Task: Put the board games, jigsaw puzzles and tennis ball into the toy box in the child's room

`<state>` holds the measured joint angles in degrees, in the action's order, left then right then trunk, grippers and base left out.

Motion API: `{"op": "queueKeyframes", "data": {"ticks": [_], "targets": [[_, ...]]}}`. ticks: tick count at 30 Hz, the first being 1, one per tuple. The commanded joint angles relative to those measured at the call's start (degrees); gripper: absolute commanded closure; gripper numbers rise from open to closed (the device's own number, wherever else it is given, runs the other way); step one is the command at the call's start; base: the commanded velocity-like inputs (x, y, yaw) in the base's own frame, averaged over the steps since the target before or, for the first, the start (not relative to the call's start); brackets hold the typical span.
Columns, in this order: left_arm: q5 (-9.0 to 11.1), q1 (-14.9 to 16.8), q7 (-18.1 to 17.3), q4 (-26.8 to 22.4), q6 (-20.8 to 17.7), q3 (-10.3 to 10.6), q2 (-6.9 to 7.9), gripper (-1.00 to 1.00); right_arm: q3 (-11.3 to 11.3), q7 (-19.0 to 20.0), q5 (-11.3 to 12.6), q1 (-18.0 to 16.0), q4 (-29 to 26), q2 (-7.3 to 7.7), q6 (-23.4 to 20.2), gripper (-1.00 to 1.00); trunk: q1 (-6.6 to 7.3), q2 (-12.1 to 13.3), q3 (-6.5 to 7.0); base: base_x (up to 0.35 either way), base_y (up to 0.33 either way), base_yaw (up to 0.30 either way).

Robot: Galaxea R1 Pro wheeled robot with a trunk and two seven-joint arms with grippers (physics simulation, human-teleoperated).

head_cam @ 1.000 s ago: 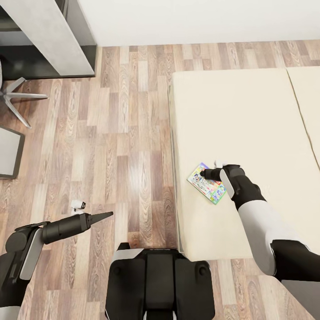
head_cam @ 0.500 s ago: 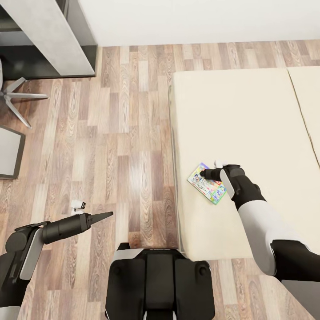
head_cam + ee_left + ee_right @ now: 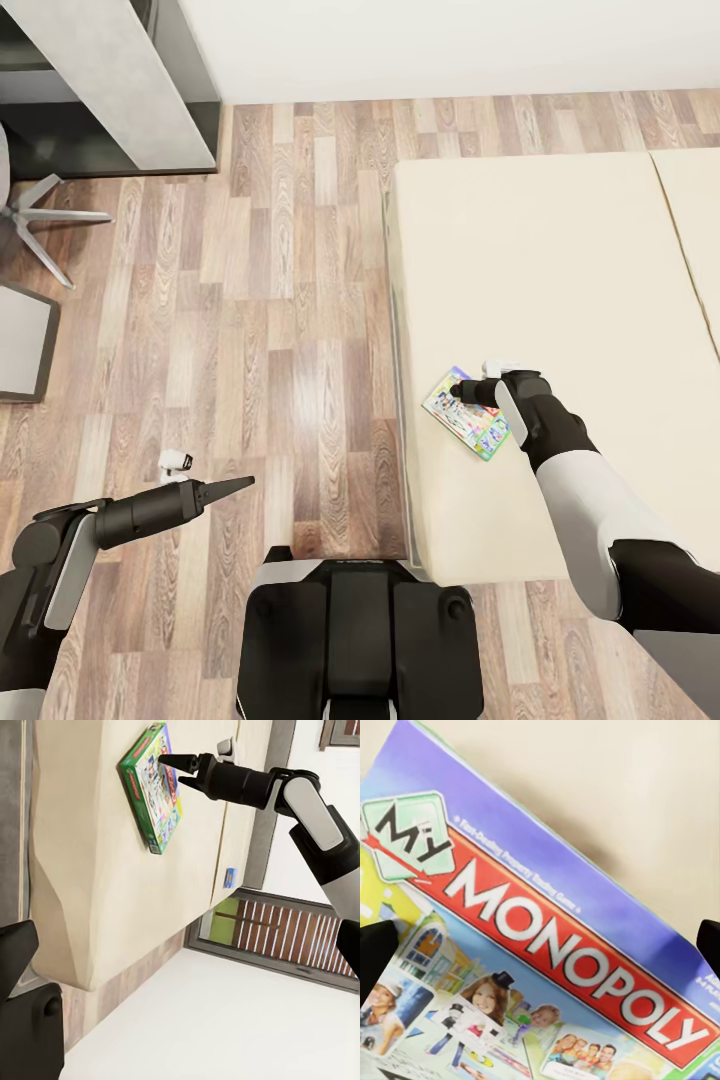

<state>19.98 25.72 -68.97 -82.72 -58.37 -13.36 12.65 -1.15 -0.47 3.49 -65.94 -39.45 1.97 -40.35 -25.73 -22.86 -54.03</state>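
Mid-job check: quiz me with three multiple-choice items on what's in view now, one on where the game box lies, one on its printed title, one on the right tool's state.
1. Where does the board game lie?
A. on the floor
B. on the bed, near its edge
C. on the desk

2. What title is printed on it?
A. SKIP-BO
B. SCRABBLE
C. MY MONOPOLY

3. How does the right tool stand?
A. over the box, fingers spread
C. clamped on a ball
B. parked over the floor

Key: 1 B, the head view shows the box on the beige mattress by its near edge. 2 C, the right wrist view reads the title. 3 A, the right wrist view shows a fingertip at each side with the box between.
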Motion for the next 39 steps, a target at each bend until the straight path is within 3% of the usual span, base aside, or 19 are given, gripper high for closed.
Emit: {"op": "queueKeyframes", "data": {"ticks": [1,39], "targets": [[0.1,0.0,-0.1,0.0,-0.3,0.0,0.00,-1.00,-0.1,0.2,2.0,0.0,3.9,-0.04,-0.2,-1.00,-0.06,-0.1,-0.06,0.000,0.017,0.000],[0.0,0.0,-0.1,0.0,-0.3,0.0,0.00,-1.00,-0.1,0.2,2.0,0.0,3.9,-0.16,-0.2,-1.00,-0.06,-0.1,0.08,-0.011,0.035,0.000]]}}
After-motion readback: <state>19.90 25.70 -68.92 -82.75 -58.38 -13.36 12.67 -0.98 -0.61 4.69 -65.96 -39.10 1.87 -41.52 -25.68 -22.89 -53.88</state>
